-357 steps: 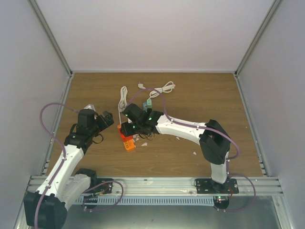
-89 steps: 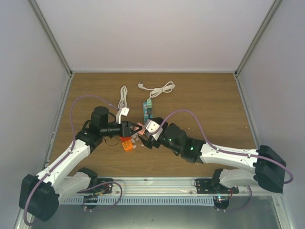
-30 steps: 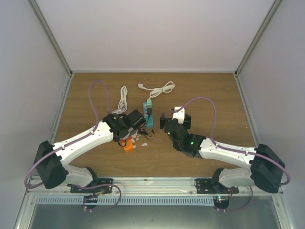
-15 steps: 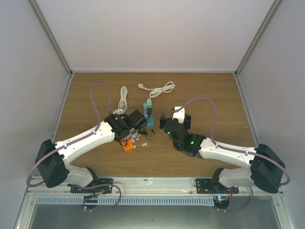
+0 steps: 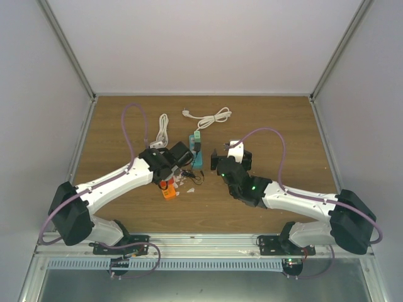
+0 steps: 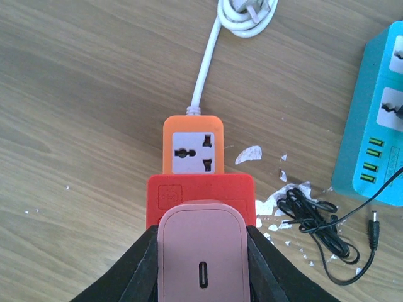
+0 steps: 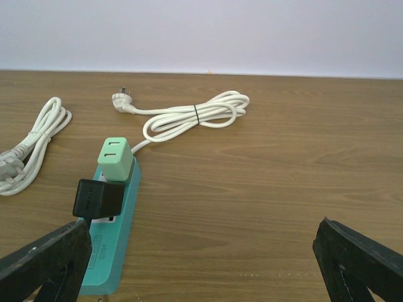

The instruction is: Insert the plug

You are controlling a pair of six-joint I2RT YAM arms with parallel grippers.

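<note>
The plug (image 7: 97,198), a small black boxy adapter, sits on the teal power strip (image 7: 113,258) just in front of a green adapter (image 7: 115,158). A thin black wire (image 6: 315,214) lies tangled on the wood beside the teal power strip (image 6: 365,151). My left gripper (image 6: 201,251) is shut on a pink charger adapter (image 6: 201,239), held over a red block (image 6: 200,192) on the orange power strip (image 6: 192,141). I cannot tell whether the pink adapter is seated. My right gripper (image 7: 203,225) stands open, right of the teal strip, with nothing between its fingers.
Two coiled white cords lie at the back, one (image 7: 195,116) behind the teal strip and one (image 7: 31,145) further left. White flecks (image 6: 271,204) are scattered on the wood by the orange strip. Grey walls close in the table on three sides.
Over the last second almost nothing has moved; the left arm shifted slightly. Three seconds ago the right gripper was close to the orange strip; it has since drawn back to the right.
</note>
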